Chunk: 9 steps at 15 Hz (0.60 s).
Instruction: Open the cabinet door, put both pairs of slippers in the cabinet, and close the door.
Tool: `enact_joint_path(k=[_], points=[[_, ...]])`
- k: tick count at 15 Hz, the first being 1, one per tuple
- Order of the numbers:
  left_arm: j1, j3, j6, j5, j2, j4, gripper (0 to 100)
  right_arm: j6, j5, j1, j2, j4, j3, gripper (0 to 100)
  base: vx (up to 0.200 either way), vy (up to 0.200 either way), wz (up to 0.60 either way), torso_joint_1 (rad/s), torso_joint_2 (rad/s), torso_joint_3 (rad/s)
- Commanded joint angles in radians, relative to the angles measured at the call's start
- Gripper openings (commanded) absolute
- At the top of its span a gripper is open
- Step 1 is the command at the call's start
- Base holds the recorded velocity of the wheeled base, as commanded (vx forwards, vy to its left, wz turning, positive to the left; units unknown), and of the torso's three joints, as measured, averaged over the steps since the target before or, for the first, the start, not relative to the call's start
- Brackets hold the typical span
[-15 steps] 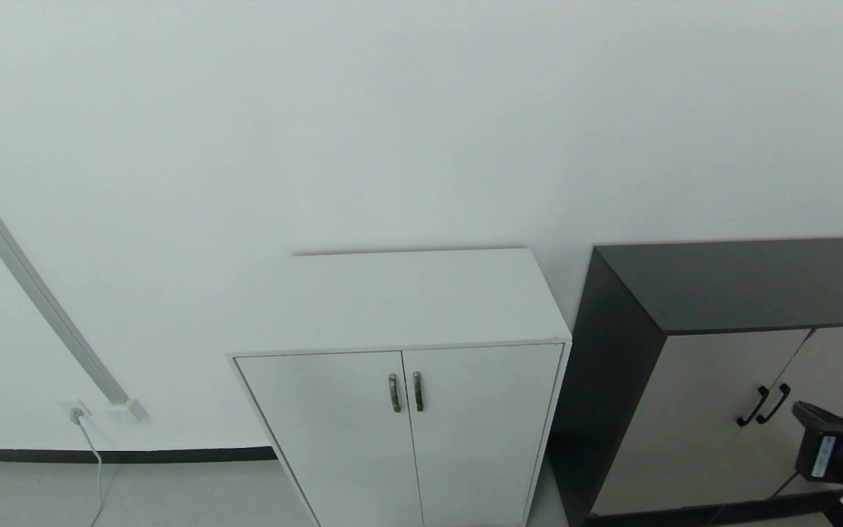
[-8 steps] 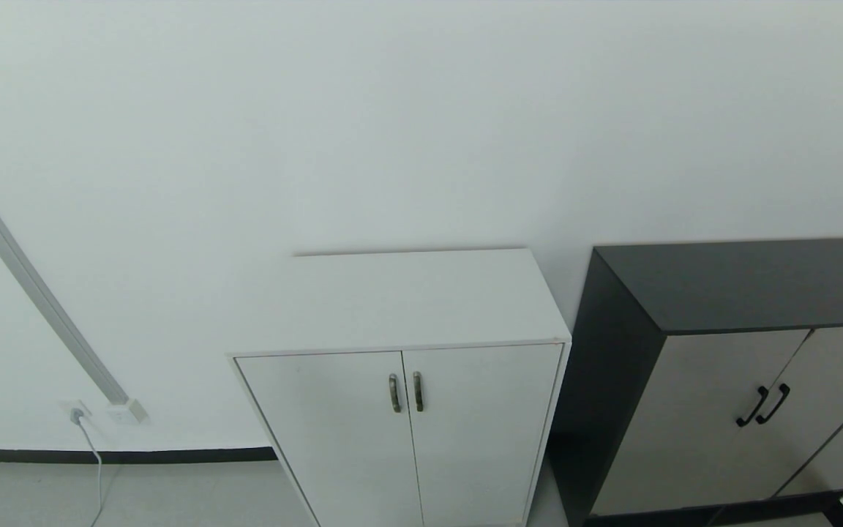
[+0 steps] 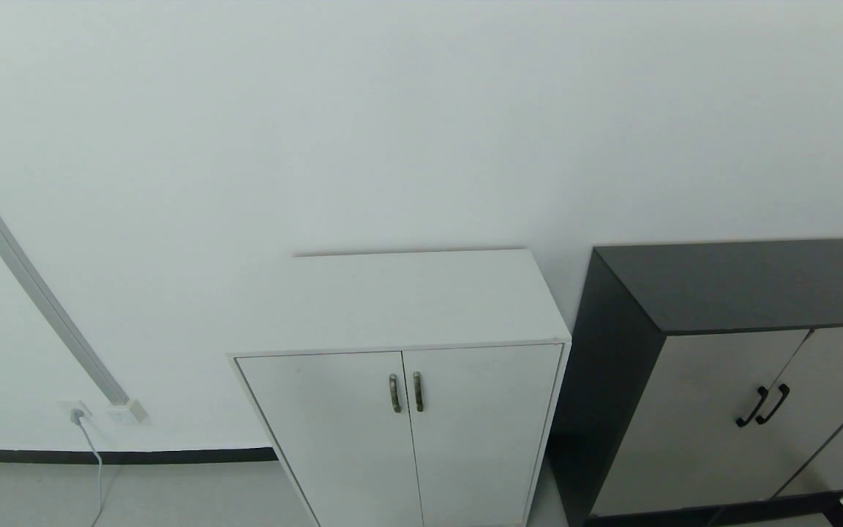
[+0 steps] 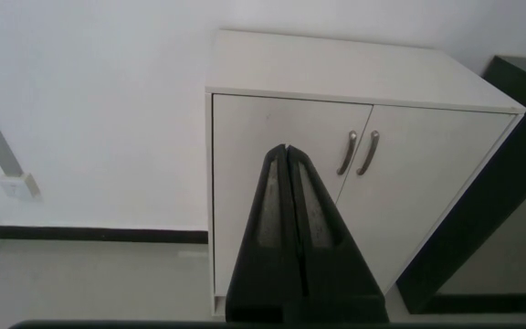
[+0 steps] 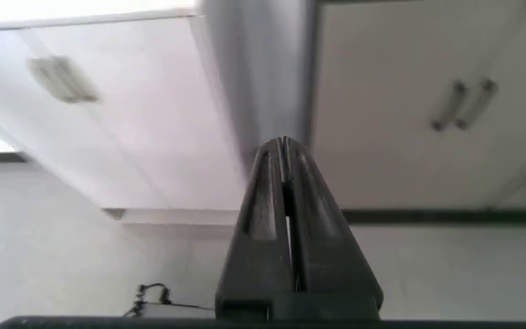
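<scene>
The white cabinet (image 3: 399, 432) stands against the wall with both doors shut; its two metal handles (image 3: 406, 392) sit side by side at the middle seam. In the left wrist view my left gripper (image 4: 287, 148) is shut with nothing in it, held some way in front of the white cabinet (image 4: 281, 119), level with the left door and beside the handles (image 4: 358, 153). My right gripper (image 5: 284, 143) is shut and holds nothing, well above the floor, facing blurred cabinet fronts with a pair of handles (image 5: 468, 102).
A black cabinet (image 3: 721, 293) with grey doors and black handles (image 3: 762, 405) stands close on the white cabinet's right. To the left, a wall socket (image 3: 76, 414) with a hanging cable and a slanted conduit (image 3: 34, 285). Pale floor (image 4: 89, 283) lies before the cabinets.
My right arm, seen at the head view's lower right edge a second ago, has dropped out of that picture. The cabinets and doors have not moved.
</scene>
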Motion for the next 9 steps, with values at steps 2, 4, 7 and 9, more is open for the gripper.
enact_joint_path(k=[2,4,7,9], points=[[0.001,0.0,0.0,0.0,0.001,0.0,0,-0.001,0.027,0.002,-0.143,0.076,0.005,0,0.0,0.0,0.0,0.0,0.0,0.0],[0.001,0.0,0.0,0.0,0.001,0.0,0,-0.006,0.033,0.002,-0.189,0.137,0.005,0,0.0,0.0,0.0,0.0,0.0,0.0],[0.001,0.0,-0.002,0.0,0.001,0.0,0,-0.014,0.033,0.008,-0.245,0.175,0.005,0,0.0,0.0,0.0,0.0,0.0,0.0],[0.001,0.0,-0.003,0.0,0.001,0.0,0,-0.024,0.03,0.006,-0.307,0.175,0.005,0,0.0,0.0,0.0,0.0,0.0,0.0]])
